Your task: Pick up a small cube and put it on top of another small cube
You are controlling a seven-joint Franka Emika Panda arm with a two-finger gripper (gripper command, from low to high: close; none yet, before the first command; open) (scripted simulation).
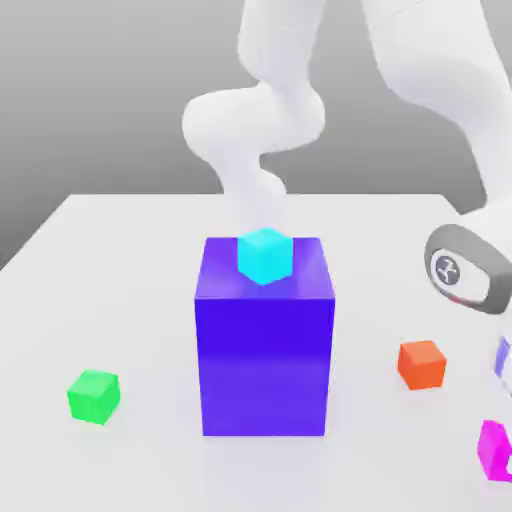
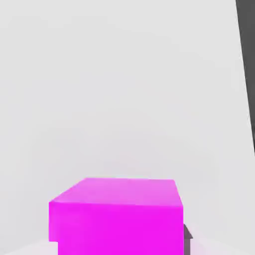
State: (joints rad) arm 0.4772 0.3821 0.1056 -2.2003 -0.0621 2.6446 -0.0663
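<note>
At the exterior view's near right corner of the table, we have our gripper (image 2: 119, 249) pinching the small plain magenta cube (image 1: 494, 450), so next we must lift it across to the small bright green cube (image 1: 94, 396) near left.

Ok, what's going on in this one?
A white robot arm has reached down at the exterior view's right, where the magenta cube sits at the table's edge. In the hand view that cube sits right up close, and the hand is shut, though a firm grip can't be confirmed. The green cube lies on the table far to the left, past the big blue block with a cyan cube on top. An orange cube lies nearby.
</note>
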